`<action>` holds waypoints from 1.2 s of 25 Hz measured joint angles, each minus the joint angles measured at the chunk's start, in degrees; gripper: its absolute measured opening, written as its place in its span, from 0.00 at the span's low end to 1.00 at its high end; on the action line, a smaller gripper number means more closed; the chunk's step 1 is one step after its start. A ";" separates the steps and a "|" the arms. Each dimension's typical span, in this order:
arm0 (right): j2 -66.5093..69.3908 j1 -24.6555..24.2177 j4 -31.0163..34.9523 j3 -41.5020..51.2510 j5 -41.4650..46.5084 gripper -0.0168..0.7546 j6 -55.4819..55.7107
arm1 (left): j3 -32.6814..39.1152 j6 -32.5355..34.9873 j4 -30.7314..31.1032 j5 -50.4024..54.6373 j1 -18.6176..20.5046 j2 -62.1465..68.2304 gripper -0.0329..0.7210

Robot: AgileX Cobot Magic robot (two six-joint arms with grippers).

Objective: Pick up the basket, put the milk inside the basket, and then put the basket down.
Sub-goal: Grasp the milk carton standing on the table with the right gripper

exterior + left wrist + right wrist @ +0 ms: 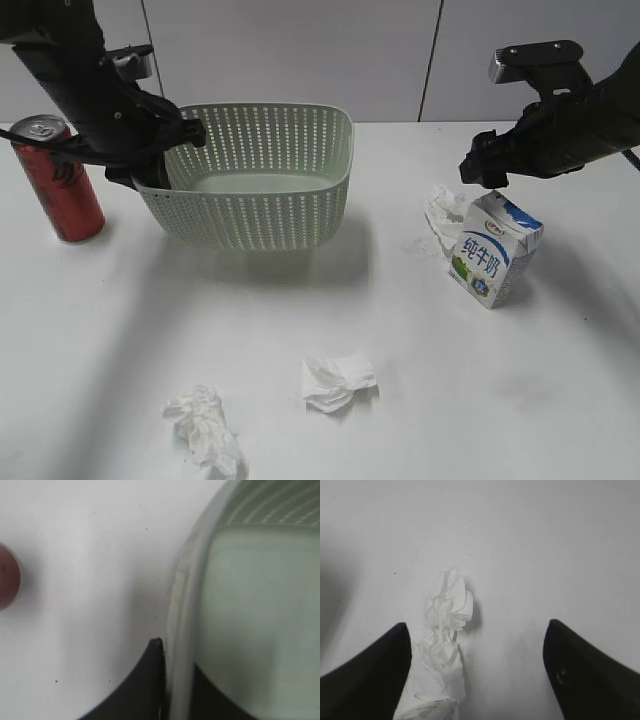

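While the left gripper [160,165] pinches the pale green lattice plastic basket's [255,175] left rim, the small white gable-top milk carton [493,248] stands upright at frame right, blue top up, under the right gripper's [477,652] spread jaws.

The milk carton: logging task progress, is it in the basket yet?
Out. The small white blue-topped milk carton stands on the table right of the pale green perforated plastic basket.

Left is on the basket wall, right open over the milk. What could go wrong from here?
1. The crumpled tissue lies between the right gripper's open fingers, beside the milk; a close may pinch tissue too.
2. The left gripper straddles one end wall of the basket only; lifting may tilt it.
3. The red can stands near that arm; a swing could topple it.
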 joint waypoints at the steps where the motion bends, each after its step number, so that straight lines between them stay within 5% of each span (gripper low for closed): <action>1: 0.00 0.00 0.00 0.00 0.00 0.83 0.00 | 0.00 0.00 0.00 0.00 0.00 0.00 0.05; 9: -6.79 0.00 -1.06 -0.07 5.27 0.82 0.00 | 0.00 0.00 0.00 0.00 0.00 0.00 0.05; 19: -24.33 0.00 -2.92 -0.07 27.19 0.79 1.80 | 0.00 0.00 0.00 0.24 0.00 0.00 0.05; 25: -30.84 0.00 -13.68 0.00 46.11 0.79 16.30 | 0.00 0.00 0.00 0.30 0.00 0.00 0.05; 30: -39.53 0.00 -17.66 5.95 49.67 0.79 19.21 | 0.00 0.00 0.00 0.35 0.00 0.00 0.05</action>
